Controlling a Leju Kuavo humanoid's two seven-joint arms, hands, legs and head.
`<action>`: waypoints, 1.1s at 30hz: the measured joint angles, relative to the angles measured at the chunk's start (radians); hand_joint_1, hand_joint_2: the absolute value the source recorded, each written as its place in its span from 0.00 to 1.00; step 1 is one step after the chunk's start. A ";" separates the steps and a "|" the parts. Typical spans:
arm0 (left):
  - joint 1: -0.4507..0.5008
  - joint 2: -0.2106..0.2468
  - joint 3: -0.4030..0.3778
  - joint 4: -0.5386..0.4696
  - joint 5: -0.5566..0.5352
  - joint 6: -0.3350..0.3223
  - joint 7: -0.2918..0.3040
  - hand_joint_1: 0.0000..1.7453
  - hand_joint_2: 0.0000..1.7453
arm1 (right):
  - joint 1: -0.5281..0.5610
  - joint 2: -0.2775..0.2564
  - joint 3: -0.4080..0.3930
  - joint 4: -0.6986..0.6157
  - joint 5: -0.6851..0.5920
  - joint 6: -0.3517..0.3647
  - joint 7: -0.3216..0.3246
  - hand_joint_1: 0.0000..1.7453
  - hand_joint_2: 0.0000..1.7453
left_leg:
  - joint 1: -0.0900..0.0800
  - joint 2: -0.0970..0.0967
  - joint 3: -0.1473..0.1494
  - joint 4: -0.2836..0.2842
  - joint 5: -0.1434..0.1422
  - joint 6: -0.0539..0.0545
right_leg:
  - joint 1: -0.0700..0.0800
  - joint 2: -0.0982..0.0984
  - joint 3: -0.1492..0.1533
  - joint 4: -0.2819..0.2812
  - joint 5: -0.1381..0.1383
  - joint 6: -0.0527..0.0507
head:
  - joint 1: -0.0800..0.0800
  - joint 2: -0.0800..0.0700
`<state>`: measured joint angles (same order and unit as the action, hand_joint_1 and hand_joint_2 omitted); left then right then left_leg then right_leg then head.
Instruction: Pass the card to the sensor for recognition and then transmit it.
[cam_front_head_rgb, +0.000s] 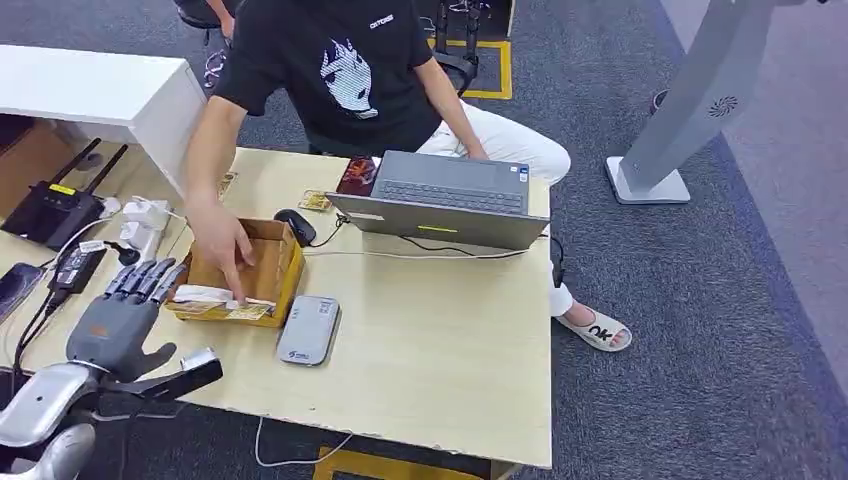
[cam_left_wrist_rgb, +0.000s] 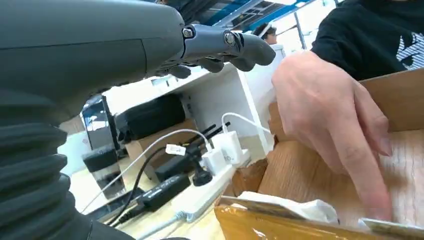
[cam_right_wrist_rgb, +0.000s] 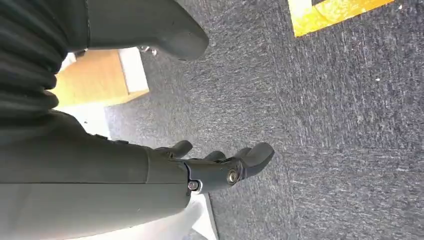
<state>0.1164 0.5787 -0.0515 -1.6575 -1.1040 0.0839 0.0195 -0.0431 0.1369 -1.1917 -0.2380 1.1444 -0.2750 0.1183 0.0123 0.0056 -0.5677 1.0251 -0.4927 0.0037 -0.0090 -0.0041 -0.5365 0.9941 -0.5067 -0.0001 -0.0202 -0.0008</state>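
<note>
left robot hand (cam_front_head_rgb: 125, 315): spread, holding nothing, beside cardboard box (cam_front_head_rgb: 268, 262) | right robot hand (cam_right_wrist_rgb: 220, 167): fingers apart, over carpet | card (cam_front_head_rgb: 248, 311): box's front rim, under person's hand (cam_front_head_rgb: 222, 240) | slipper (cam_front_head_rgb: 598, 330): "OK"

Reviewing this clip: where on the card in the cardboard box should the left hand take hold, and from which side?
Probably the card's edge at the box's near wall, pinched from above: it lies flat under the person's fingertip, and the left hand waits open just outside.
</note>
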 joint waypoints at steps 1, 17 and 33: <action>-0.001 -0.004 0.000 0.003 0.000 0.001 0.000 0.00 1.00 | 0.000 0.000 0.000 0.000 0.001 0.000 0.000 0.00 1.00 | 0.000 0.000 0.000 0.000 0.000 0.000 | 0.000 0.000 0.000 0.000 0.000 0.000 | 0.000 0.000; -0.033 -0.049 0.001 0.084 0.008 0.020 -0.006 0.03 1.00 | -0.002 0.000 0.000 0.000 0.016 0.003 0.000 0.00 1.00 | 0.000 0.000 0.000 0.000 0.000 0.000 | 0.000 0.000 0.000 0.000 0.000 0.000 | 0.000 0.000; -0.061 -0.067 0.001 0.134 -0.012 0.035 -0.014 0.35 1.00 | -0.002 0.000 0.000 0.000 0.029 0.007 -0.003 0.00 1.00 | 0.000 0.000 0.000 0.000 0.000 0.000 | 0.000 0.000 0.000 0.000 0.000 0.000 | 0.000 0.000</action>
<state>0.0549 0.5119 -0.0507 -1.5232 -1.1162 0.1190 0.0053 -0.0455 0.1366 -1.1917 -0.2380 1.1734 -0.2682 0.1156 0.0124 0.0056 -0.5675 1.0251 -0.4926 0.0036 -0.0090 -0.0041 -0.5366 0.9942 -0.5066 -0.0002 -0.0202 -0.0008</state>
